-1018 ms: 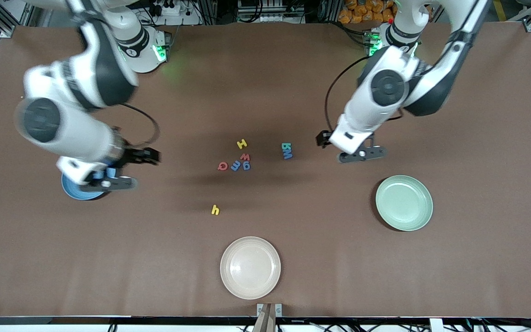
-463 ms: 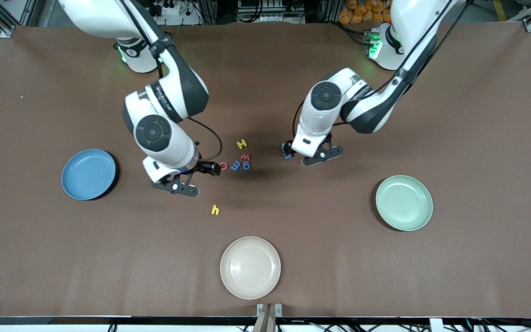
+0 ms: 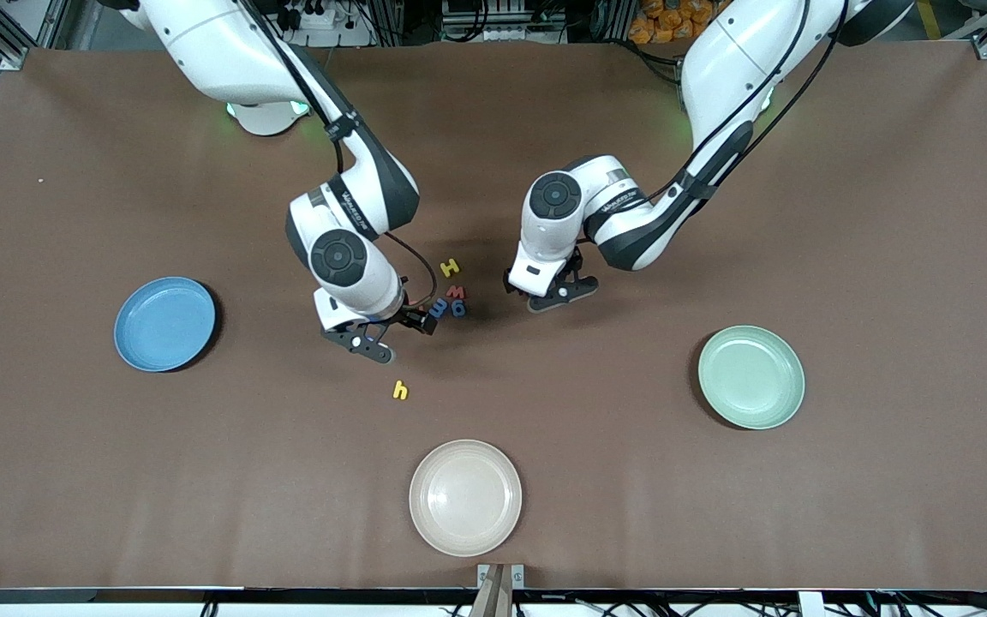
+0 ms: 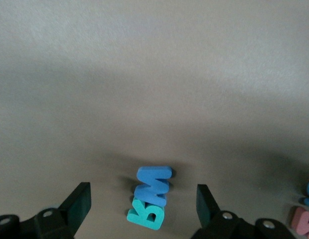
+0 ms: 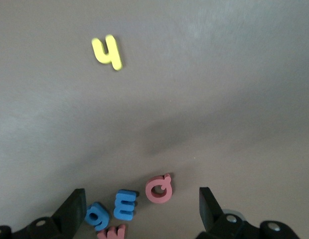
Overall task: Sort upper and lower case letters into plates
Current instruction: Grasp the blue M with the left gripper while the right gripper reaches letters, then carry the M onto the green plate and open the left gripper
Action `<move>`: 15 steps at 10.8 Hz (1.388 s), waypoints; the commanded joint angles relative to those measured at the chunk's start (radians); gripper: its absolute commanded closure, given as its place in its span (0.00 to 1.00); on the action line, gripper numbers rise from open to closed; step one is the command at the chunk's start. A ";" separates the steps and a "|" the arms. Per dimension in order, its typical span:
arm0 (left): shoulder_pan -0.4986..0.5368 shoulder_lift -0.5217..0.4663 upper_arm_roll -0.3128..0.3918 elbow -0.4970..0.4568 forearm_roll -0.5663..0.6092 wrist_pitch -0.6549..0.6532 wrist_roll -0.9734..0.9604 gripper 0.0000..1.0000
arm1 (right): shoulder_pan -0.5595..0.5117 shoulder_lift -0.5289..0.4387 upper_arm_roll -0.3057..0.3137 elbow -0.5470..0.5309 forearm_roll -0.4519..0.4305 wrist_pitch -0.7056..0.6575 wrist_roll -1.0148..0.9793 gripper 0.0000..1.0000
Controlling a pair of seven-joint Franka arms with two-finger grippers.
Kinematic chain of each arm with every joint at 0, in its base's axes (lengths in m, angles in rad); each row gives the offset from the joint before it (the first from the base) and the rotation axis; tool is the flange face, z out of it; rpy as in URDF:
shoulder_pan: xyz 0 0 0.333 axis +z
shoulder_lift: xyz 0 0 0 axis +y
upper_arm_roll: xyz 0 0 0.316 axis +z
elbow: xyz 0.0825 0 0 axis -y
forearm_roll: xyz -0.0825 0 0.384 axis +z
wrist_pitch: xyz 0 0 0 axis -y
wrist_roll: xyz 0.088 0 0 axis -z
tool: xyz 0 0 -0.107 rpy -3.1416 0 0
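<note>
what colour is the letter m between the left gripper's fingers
Blue. The letter M lies against a teal R; the left wrist view shows it best.

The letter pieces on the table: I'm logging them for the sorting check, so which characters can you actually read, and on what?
"H": yellow piece, farthest of the cluster.
"h": yellow piece, alone, nearer the cream plate.
"M": blue piece, between the left gripper jaws.
"R": teal piece, touching it.
"Q": red piece.
"m": blue piece.
Arm lettering: too small to read.
</note>
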 commanded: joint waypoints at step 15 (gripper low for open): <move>-0.013 0.074 0.011 0.057 0.097 -0.003 -0.032 1.00 | 0.089 0.060 -0.005 -0.067 0.055 0.135 0.246 0.00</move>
